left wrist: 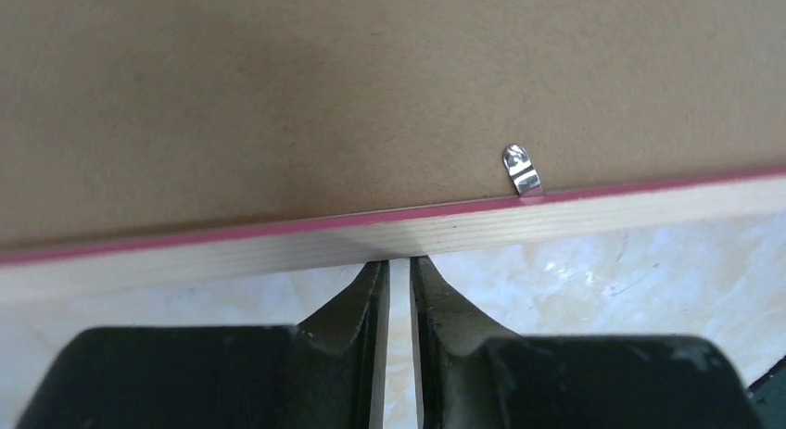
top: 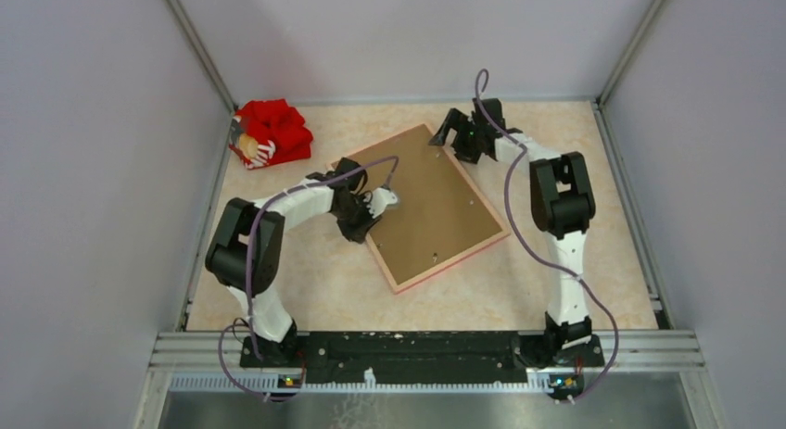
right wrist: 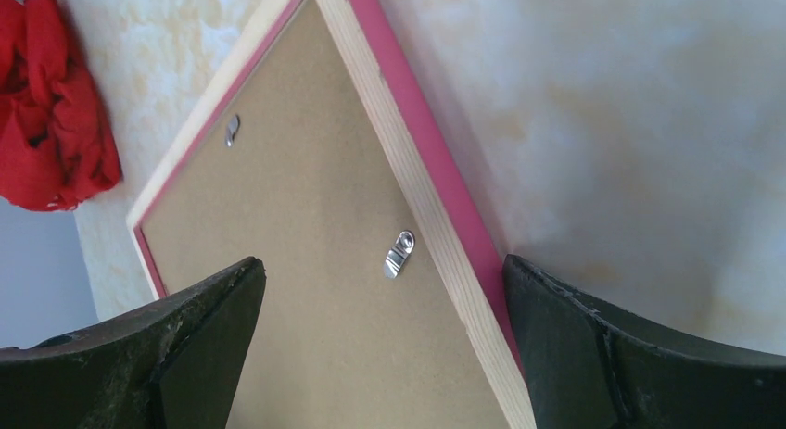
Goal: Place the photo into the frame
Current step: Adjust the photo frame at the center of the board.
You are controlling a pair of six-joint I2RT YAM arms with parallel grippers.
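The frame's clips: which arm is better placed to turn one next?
Probably left: its gripper, nearly shut, touches the frame rail beside a clip. The right gripper hangs open over the far corner.

The table (top: 575, 262) has a pale beige, marble-like top. The frame (top: 451, 263) lies flat on it near the middle, back side up and turned at an angle. A crumpled red cloth (top: 276, 131) lies in the far left corner.
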